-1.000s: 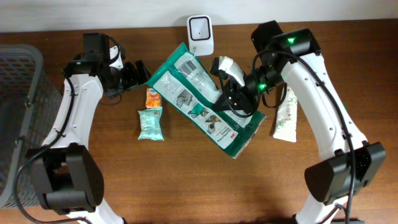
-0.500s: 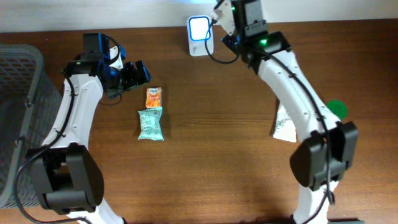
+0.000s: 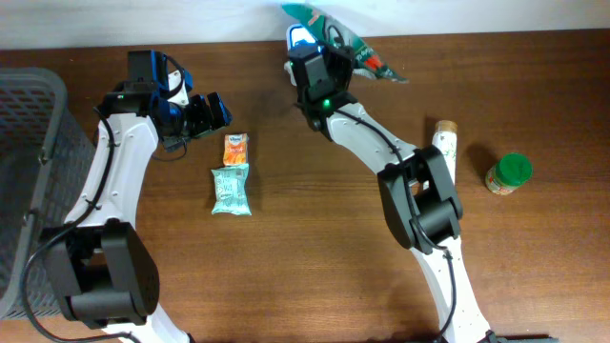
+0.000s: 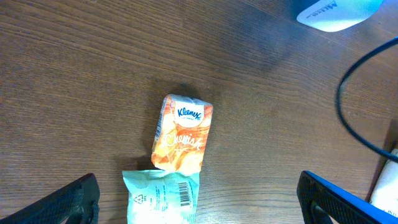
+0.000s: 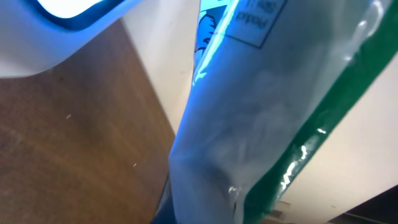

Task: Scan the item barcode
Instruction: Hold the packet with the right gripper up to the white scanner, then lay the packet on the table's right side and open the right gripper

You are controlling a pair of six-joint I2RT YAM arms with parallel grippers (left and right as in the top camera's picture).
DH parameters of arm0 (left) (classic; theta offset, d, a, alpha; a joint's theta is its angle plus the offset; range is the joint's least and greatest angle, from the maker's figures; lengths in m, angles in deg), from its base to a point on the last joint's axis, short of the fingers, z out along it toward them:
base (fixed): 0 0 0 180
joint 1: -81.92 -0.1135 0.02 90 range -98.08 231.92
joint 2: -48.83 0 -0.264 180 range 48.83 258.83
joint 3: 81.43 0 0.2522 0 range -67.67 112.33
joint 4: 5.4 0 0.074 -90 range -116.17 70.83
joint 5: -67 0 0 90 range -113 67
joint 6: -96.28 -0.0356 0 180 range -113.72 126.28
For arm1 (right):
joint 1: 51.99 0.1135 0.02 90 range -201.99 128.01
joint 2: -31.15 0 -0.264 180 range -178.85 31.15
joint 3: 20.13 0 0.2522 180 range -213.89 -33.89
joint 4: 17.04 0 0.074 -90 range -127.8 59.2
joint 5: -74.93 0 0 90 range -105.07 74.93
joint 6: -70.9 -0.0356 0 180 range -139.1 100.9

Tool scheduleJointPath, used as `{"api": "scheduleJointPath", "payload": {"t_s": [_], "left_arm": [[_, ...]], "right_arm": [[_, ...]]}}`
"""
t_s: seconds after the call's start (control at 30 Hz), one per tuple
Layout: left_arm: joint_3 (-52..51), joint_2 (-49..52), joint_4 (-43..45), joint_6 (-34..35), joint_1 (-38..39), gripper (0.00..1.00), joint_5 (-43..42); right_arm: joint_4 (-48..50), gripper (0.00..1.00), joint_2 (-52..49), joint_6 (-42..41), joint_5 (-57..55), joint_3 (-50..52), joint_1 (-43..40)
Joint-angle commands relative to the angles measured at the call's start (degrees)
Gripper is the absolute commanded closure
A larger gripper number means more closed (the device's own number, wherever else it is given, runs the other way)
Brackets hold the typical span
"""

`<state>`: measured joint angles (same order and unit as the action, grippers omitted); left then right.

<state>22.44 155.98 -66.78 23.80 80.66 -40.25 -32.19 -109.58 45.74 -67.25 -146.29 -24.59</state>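
At the back edge, my right gripper (image 3: 329, 50) is shut on a large green and white bag (image 3: 351, 43) and holds it up against the white scanner (image 3: 301, 40), which glows blue. The right wrist view is filled by the bag (image 5: 261, 112), its printed label lit blue, with the scanner (image 5: 68, 31) at top left; the fingers are hidden behind it. My left gripper (image 3: 203, 114) hangs open above an orange tissue pack (image 4: 183, 134) and a teal pack (image 4: 163, 198) that shows a barcode. Neither pack is touched.
A grey basket (image 3: 29, 143) stands at the left edge. A white tube (image 3: 444, 152) and a green-lidded jar (image 3: 507, 174) lie at the right. A black cable (image 4: 360, 118) runs near the scanner (image 4: 336, 9).
The right arm lifted the bag off the middle of the table and swung it back to the scanner, which lit blue. The left arm has stayed put.
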Motion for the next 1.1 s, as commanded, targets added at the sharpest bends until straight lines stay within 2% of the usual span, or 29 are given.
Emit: {"api": "scheduleJointPath", "payload": {"t_s": [0.0, 0.37, 0.47, 0.57, 0.67, 0.77, 0.83, 0.93, 1.07], "left_arm": [[0.3, -0.1, 0.0, -0.5, 0.0, 0.01, 0.2], [0.3, -0.1, 0.0, -0.5, 0.0, 0.01, 0.2], [0.3, -0.1, -0.1, -0.5, -0.2, 0.01, 0.2], [0.3, -0.1, 0.0, -0.5, 0.1, 0.01, 0.2], [0.3, -0.1, 0.0, -0.5, 0.0, 0.01, 0.2], [0.3, -0.1, 0.0, -0.5, 0.0, 0.01, 0.2], [0.3, -0.1, 0.0, -0.5, 0.0, 0.01, 0.2], [0.3, -0.1, 0.0, -0.5, 0.0, 0.01, 0.2], [0.3, -0.1, 0.0, -0.5, 0.0, 0.01, 0.2]], "right_arm": [[1.8, 0.96, -0.4, 1.0, -6.9, -0.7, 0.3], [4.2, 0.96, 1.0, 2.1, -10.0, -0.8, 1.9], [4.2, 0.96, 5.9, 2.7, -9.8, -0.8, 2.5], [0.0, 0.96, 13.7, 1.4, -8.7, -0.8, 2.5], [-16.6, 0.96, 23.4, -10.6, -2.9, -0.8, 2.5], [-44.0, 0.96, 34.9, -35.1, 15.9, -0.8, -0.2], [-52.5, 0.96, 38.4, -43.7, 26.3, -0.8, -3.7], [-62.2, 0.96, 40.6, -52.0, 41.5, -0.8, -13.0], [-68.8, 0.96, 39.2, -54.9, 54.5, -0.7, -26.6]]}}
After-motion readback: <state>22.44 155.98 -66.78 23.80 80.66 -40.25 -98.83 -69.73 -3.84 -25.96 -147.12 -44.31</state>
